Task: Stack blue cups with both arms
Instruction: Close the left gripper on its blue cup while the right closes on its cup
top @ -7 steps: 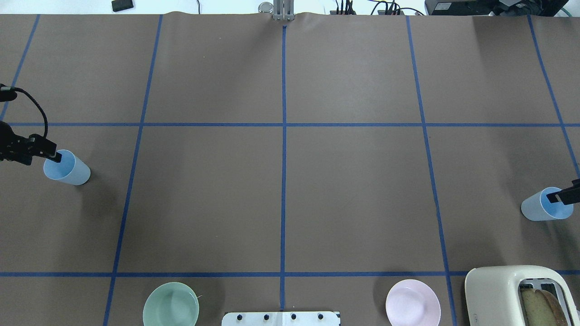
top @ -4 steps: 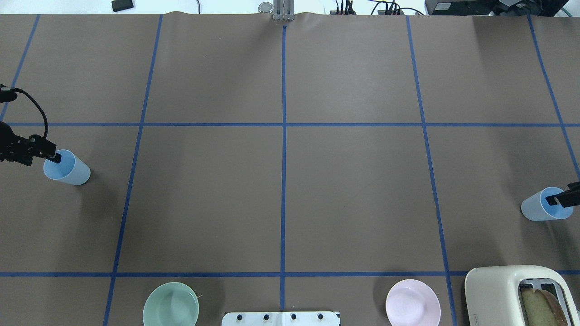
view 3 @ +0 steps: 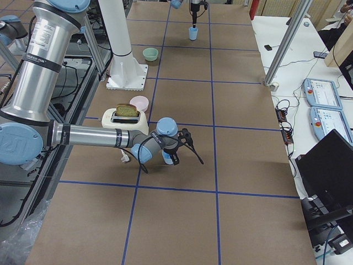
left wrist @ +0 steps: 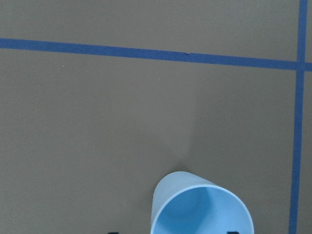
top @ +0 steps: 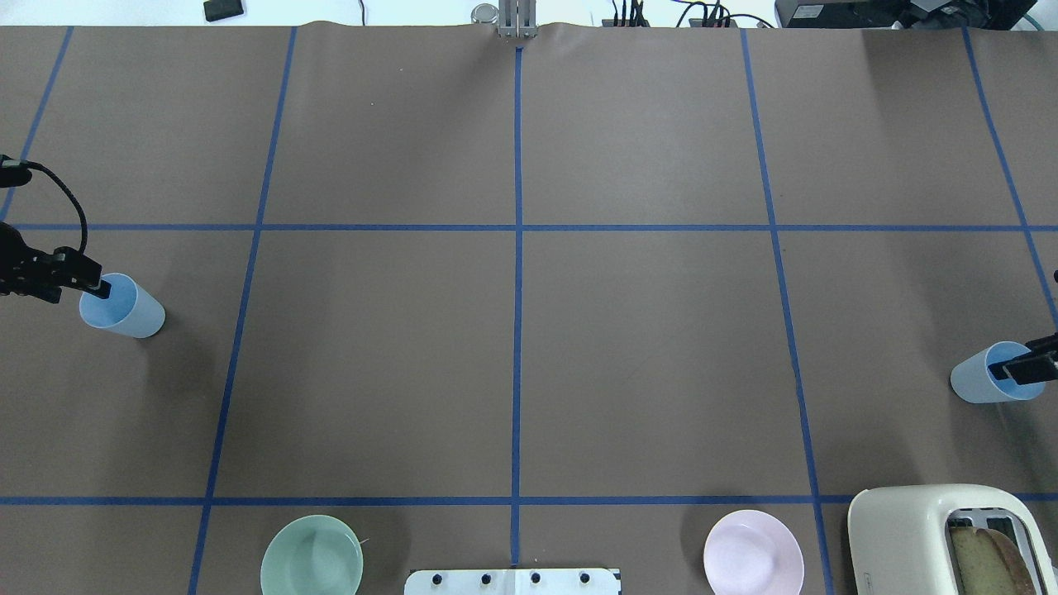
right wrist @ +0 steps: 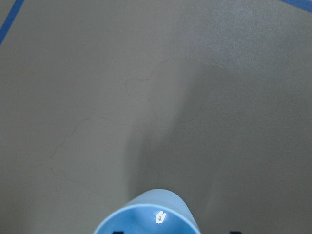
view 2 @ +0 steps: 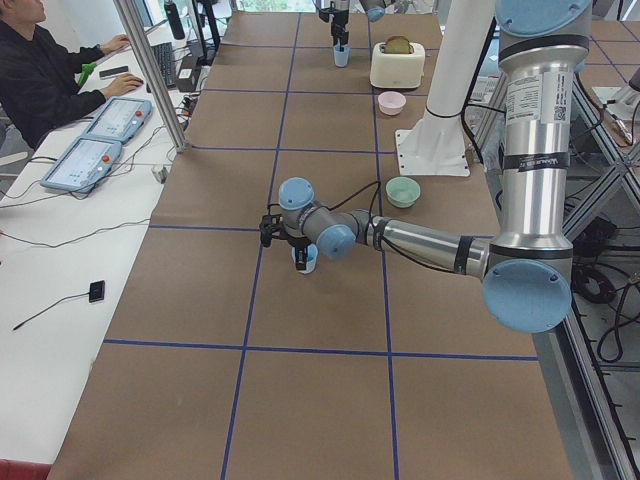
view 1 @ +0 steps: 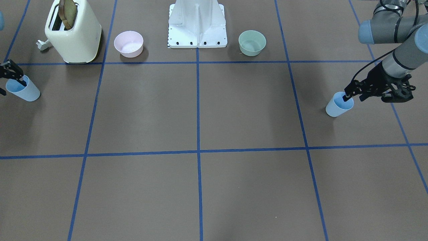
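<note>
Two pale-blue cups stand upright at opposite ends of the table. The left cup (top: 124,306) (view 1: 339,106) fills the bottom of the left wrist view (left wrist: 202,209). My left gripper (top: 92,285) (view 1: 352,97) is open at its rim, with one finger inside the cup and one outside. The right cup (top: 988,373) (view 1: 23,88) sits at the bottom of the right wrist view (right wrist: 146,214). My right gripper (top: 1021,369) (view 1: 15,80) is open and straddles its wall the same way. Both cups rest on the table.
A cream toaster (top: 942,537) holding bread stands near the right cup, on the robot's side. A pink bowl (top: 753,552) and a mint-green bowl (top: 312,555) flank the white base (view 1: 197,23). Blue tape lines grid the brown table.
My right gripper has shifted slightly over its cup's mouth. My left gripper has barely moved. Neither cup has moved.
</note>
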### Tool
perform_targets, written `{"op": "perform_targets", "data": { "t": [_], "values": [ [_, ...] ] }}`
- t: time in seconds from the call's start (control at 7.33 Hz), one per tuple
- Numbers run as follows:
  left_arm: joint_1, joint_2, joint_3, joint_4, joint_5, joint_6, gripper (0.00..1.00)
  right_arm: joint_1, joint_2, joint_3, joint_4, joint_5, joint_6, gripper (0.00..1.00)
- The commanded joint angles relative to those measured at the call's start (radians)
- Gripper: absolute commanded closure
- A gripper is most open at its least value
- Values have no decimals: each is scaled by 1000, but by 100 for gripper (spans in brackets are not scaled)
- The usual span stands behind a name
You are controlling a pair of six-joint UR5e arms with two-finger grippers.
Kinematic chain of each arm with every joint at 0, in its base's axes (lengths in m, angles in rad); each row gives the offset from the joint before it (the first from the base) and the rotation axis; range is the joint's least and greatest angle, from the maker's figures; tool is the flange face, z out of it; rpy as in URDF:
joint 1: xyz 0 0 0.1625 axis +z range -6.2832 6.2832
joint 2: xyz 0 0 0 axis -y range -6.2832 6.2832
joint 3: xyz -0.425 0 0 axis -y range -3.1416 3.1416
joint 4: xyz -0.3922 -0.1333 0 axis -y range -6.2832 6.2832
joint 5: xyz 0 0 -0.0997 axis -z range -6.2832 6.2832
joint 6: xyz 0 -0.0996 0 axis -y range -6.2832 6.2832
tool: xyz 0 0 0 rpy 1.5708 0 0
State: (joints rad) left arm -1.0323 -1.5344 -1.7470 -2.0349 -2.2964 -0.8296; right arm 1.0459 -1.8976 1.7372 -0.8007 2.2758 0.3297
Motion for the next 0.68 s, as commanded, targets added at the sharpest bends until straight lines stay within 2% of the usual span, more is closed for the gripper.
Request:
{"op": "perform_targets", "data": {
  "t": [0.0,0.27,0.41,0.55],
  "values": [
    [9,-1,17,-2,0,1,28,0,-1,-1,0,-1,-9,23],
    [20,-1,24,-18,0,0,31,5,-1,-2,-3,-2,-37,23],
    [23,-1,24,-19,0,0,37,5,-1,-2,-3,-2,-38,31],
    [23,-1,26,-24,0,-2,50,-3,0,-2,-5,-2,-38,43]
  ]
}}
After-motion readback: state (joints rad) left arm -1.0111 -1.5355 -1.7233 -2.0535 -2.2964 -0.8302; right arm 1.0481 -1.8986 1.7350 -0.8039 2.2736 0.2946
